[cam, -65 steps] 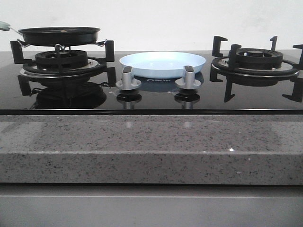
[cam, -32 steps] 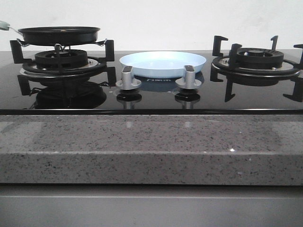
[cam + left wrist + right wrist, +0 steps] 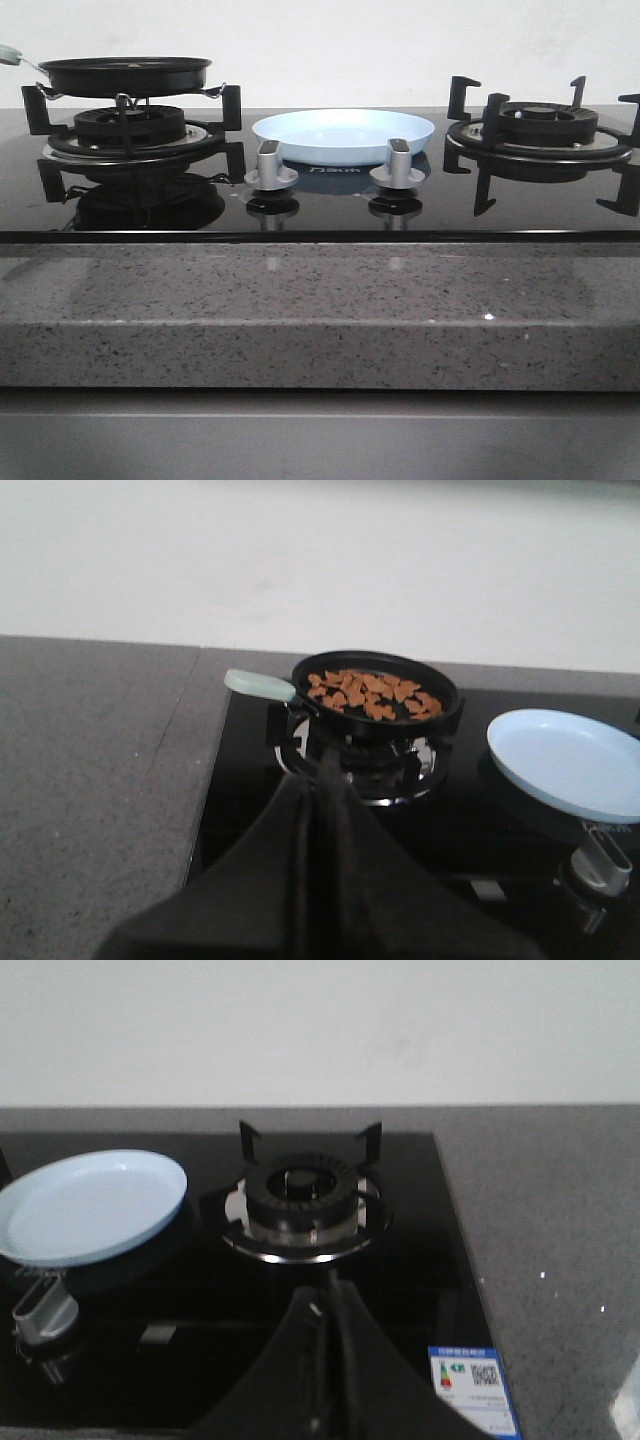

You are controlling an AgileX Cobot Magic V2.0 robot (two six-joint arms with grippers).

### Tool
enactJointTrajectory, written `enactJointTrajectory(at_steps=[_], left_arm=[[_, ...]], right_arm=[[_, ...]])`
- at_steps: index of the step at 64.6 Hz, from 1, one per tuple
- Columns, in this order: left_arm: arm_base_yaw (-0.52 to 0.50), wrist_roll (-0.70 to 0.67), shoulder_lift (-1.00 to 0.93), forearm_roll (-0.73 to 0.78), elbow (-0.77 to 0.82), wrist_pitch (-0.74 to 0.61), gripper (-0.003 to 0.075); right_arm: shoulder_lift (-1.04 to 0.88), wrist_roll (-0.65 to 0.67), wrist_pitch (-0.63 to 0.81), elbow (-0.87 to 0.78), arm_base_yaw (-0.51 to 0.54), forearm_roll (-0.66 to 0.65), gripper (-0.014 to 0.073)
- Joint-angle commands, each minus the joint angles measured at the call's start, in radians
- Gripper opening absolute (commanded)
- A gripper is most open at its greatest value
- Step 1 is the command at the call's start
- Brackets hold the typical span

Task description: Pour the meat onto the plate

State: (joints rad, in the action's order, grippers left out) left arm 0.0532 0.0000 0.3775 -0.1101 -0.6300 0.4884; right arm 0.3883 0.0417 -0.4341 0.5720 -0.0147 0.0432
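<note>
A loose heap of orange-brown meat [image 3: 372, 693] pieces lies spread across the bottom of a black frying pan [image 3: 447, 708], which sits on the pan supports of the left burner [image 3: 130, 128] of a black glass hob [image 3: 320, 215]; from the front the pan [image 3: 124, 74] is seen edge-on and its contents are hidden behind the rim. The pan's pale green handle [image 3: 259, 684] points away from the plate, toward the grey stone counter [image 3: 95, 770] beside the hob. The pale blue plate [image 3: 343, 135] rests flat on the glass at the middle of the hob, between the two burners and just behind two silver control knobs [image 3: 270, 166], with nothing on it; it shows too in the left wrist view [image 3: 566, 763] and the right wrist view [image 3: 90, 1205]. The right burner [image 3: 540, 125] stands bare under its black supports. A speckled grey counter edge [image 3: 320, 315] runs across the foreground of the front view. The left gripper [image 3: 318, 780] hangs over the near edge of the hob, short of the pan, its dark fingers pressed together with nothing between them. The right gripper [image 3: 328, 1305] hovers before the right burner [image 3: 302, 1196], its fingers likewise closed against each other and holding nothing. A blue-and-white label [image 3: 470, 1384] sits at the hob's corner near it. Neither arm appears in the front view.
</note>
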Motion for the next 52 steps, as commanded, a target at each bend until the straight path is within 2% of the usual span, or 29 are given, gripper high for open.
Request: enactJointTrajectory(at_steps=[1, 18, 37, 41, 43, 49, 52], left_arm=[[0.008, -0.006, 0.071, -0.008, -0.05, -0.04, -0.002], [0.008, -0.006, 0.151, -0.006, -0.046, -0.044, -0.002], [0.008, 0.0, 0.164, -0.001, -0.046, -0.042, -0.0011], [0.008, 0.0, 0.164, 0.003, -0.046, -0.042, 0.0056], [0.008, 0.0, 0.164, 0.003, -0.046, -0.042, 0.0106], [0.008, 0.0, 0.164, 0.003, -0.046, -0.042, 0.0353], [0.008, 0.0, 0.164, 0.003, -0.046, -0.042, 0.0426]], right_arm=[[0.082, -0.005, 0.025, 0.043, 0.002, 0.0, -0.0115], [0.21, -0.005, 0.023, 0.043, 0.002, 0.0, -0.0115], [0.231, -0.005, -0.019, 0.043, 0.002, 0.0, -0.0102], [0.231, -0.005, -0.028, 0.043, 0.002, 0.0, -0.0038], [0.231, -0.005, -0.031, 0.043, 0.002, 0.0, 0.0022], [0.231, -0.006, -0.038, 0.043, 0.002, 0.0, 0.0259], [0.231, -0.006, -0.039, 0.043, 0.002, 0.002, 0.0353]])
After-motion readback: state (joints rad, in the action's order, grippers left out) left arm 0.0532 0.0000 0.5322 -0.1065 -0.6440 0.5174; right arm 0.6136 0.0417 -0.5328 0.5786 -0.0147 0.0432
